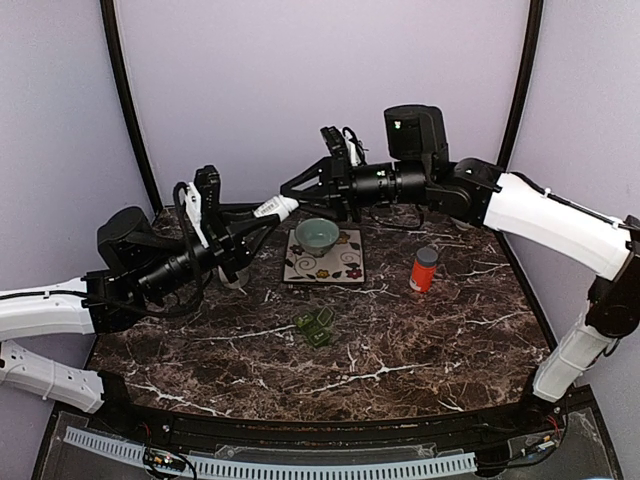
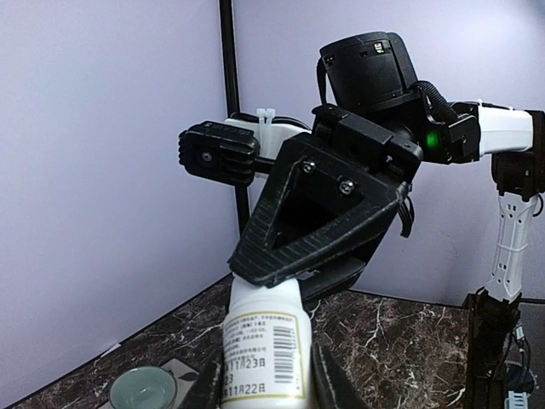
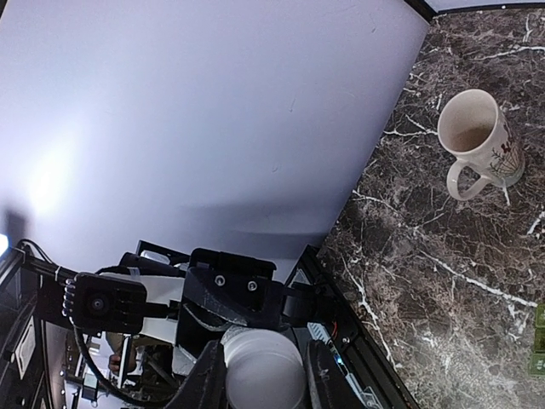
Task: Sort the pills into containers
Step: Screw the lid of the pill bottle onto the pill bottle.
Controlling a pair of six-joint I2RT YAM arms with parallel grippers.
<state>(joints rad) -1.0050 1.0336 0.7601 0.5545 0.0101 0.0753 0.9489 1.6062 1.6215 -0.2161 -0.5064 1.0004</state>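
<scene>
Left gripper [image 1: 262, 214]: the fingers are closed on the body of a white bottle [image 1: 277, 208]. It is held in the air, left of centre in the top view, and lies almost level with its top toward the right.
Right gripper [image 1: 296, 196]: it meets the left one nose to nose. Its fingers are opening around the white cap [image 3: 264, 373] of the same bottle, seen at the bottom of the right wrist view.
Bottle label: a barcode and small print, at the bottom of the left wrist view.
Pill box [image 1: 315, 326]: dark green, on the marble table [image 1: 450, 340] a little below the centre of the top view, well apart from both grippers. I cannot tell how the lids stand.
Bowl [image 1: 316, 235]: pale green, on a flowered tile [image 1: 335, 268], just under the two grippers in the frame.
Orange bottle [image 1: 424, 270]: upright, to the right of the tile.
Mug [image 3: 477, 136]: cream, in the upper right of the right wrist view.
</scene>
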